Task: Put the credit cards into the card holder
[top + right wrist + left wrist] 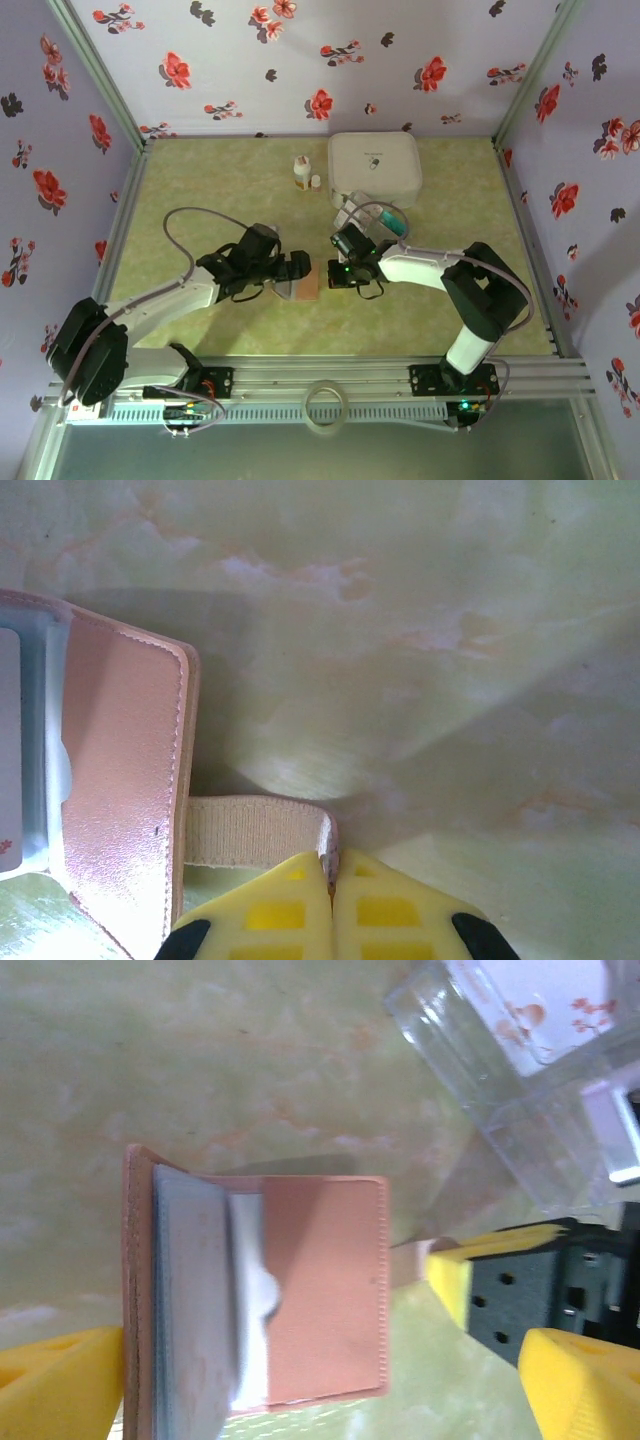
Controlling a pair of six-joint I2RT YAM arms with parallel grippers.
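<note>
Jaws of the right tool (333,865) are pinched together on the elastic strap (255,830) of the brown card holder (320,1290). This apparently keeps it spread open and steady on the counter (450,630). The left tool (296,268) straddles it, jaws wide apart and empty, likely free to fetch a card. Farther back, a clear case (480,1060) lies just before a white box (375,165).

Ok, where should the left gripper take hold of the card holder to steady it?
Probably its thick spine edge, approached from the left arm's side so the open jaws of the left gripper close across the stacked pages. The card holder lies open and the right gripper pinches the elastic strap on the opposite flap, leaving that edge free.
</note>
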